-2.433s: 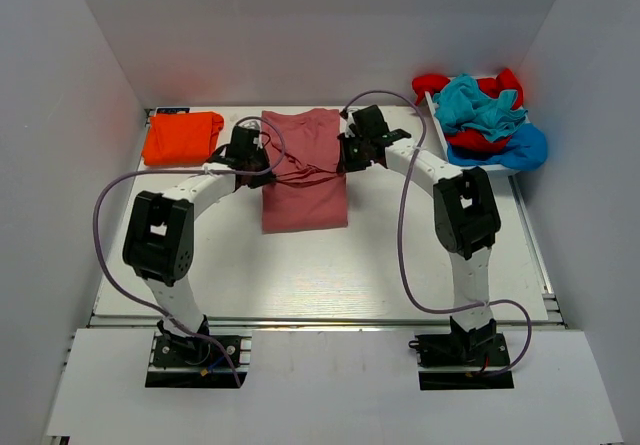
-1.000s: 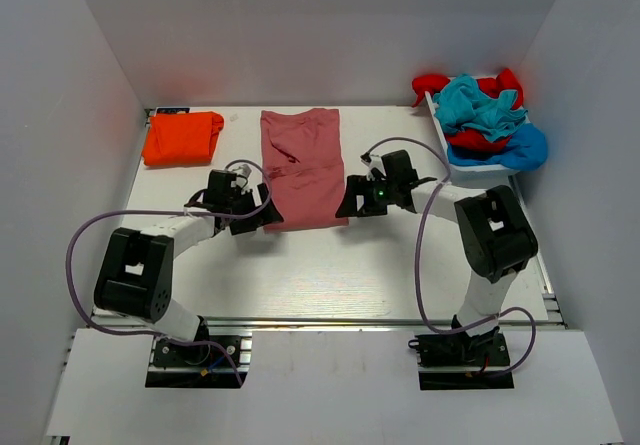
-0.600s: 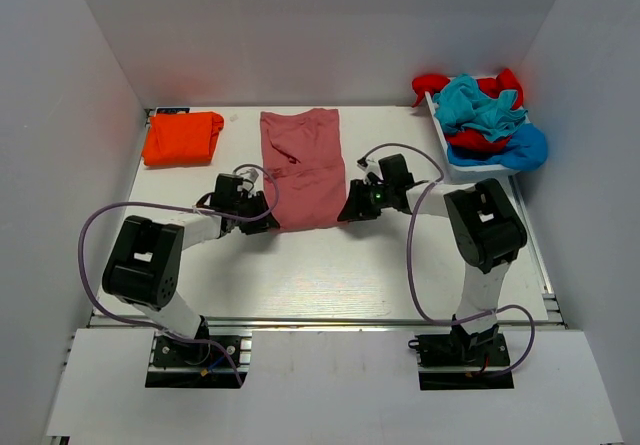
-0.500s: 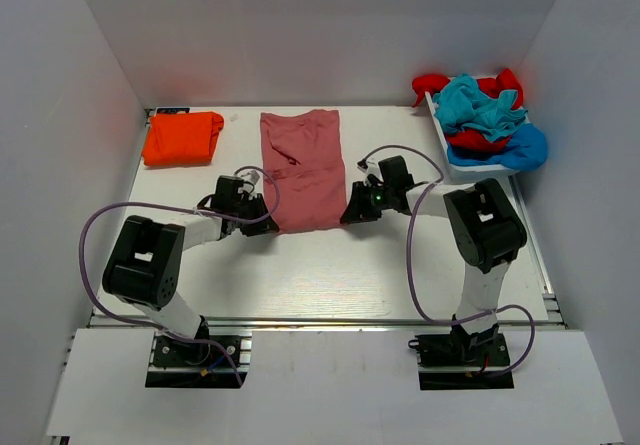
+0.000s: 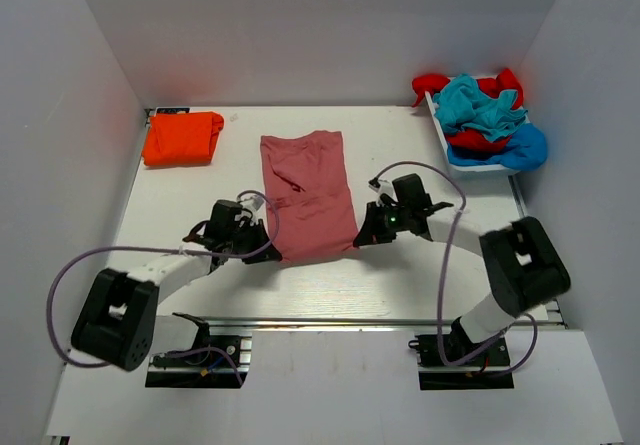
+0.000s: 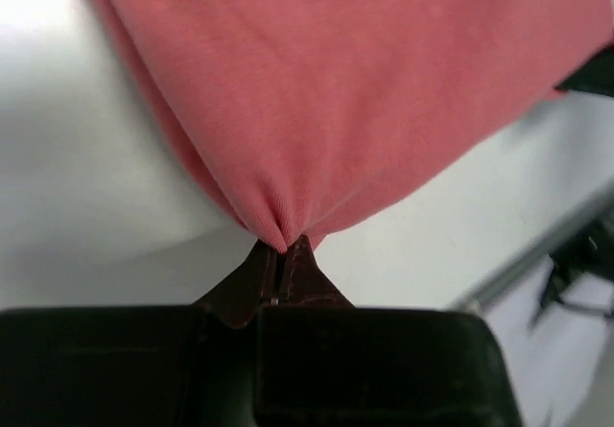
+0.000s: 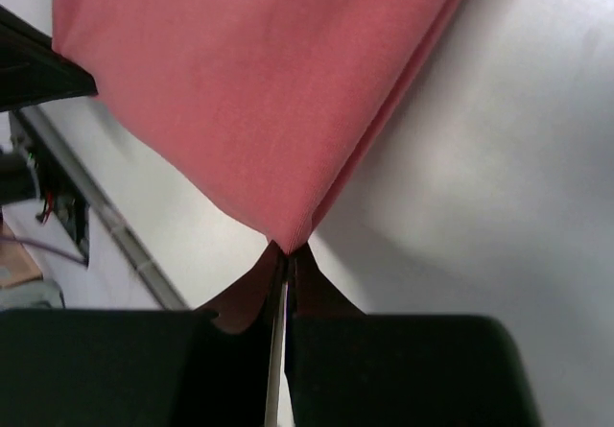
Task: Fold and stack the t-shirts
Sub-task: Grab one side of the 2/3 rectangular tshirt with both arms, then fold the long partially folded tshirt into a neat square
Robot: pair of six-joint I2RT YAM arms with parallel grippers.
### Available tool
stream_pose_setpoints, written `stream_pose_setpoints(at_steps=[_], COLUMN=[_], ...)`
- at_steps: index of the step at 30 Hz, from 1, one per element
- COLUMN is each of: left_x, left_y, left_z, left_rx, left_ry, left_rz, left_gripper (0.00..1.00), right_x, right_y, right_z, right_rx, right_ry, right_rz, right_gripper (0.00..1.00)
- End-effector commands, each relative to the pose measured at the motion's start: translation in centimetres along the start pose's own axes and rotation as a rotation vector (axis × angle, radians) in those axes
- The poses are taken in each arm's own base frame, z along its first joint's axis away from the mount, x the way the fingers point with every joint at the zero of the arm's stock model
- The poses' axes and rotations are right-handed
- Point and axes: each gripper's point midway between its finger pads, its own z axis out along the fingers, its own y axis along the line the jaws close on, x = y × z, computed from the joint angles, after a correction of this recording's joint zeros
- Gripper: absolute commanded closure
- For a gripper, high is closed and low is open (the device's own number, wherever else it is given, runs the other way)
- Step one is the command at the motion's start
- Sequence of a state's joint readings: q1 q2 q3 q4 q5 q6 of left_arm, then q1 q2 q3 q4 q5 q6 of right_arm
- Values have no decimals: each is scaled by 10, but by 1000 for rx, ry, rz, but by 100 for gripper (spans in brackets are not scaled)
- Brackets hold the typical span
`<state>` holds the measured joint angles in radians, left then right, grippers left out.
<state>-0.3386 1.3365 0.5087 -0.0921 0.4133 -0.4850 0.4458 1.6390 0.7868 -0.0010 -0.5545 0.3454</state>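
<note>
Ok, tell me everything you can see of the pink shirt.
The pink shirt is dusty pink-red, a soft fine knit by its look, folded into a long narrow strip with creases in its far half. It lies flat on the table, its length running near to far. The left gripper pinches its near left corner, the right gripper its near right corner; the cloth puckers at both.

Both arms are bent low and drawn back. The left gripper (image 5: 266,251) and the right gripper (image 5: 363,240) are pinched tight on near corners of the pink-red t-shirt (image 5: 308,190).
</note>
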Motion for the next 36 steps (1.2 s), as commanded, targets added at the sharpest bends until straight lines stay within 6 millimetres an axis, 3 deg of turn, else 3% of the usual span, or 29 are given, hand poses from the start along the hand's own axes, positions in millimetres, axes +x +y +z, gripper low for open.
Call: stream_pose_setpoints(at_steps=[1, 4, 6, 9, 10, 15, 21, 26, 36], left_x=[32, 47, 56, 48, 39, 24, 6, -12, -81], left_y=[-29, -50, -51, -74, -90, -117, -125, -111, -99], left_z=[-26, -49, -63, -88, -100, -129, -129, -118, -109], left_rx=[118, 194, 172, 213, 264, 302, 296, 194, 15], left_ry=[77, 94, 131, 118, 101, 84, 47, 13, -160], left_rz=[-11, 0, -22, 4, 26, 54, 69, 51, 14], left_gripper=[100, 100, 100, 100, 100, 100, 100, 100, 100], right_x=[31, 47, 61, 51, 54, 38, 13, -25, -99], right_y=[16, 33, 42, 56, 60, 97, 102, 93, 88], right_z=[-26, -50, -71, -93, -98, -129, -136, -135, -138], right_rx=[-11, -18, -4, 12, 13, -70, -37, 61, 129], right_ry=[51, 64, 88, 55, 67, 42, -6, -119, -270], right_rz=[3, -16, -14, -55, -52, -123, -170, -152, -192], right_gripper=[100, 100, 100, 100, 100, 100, 100, 100, 100])
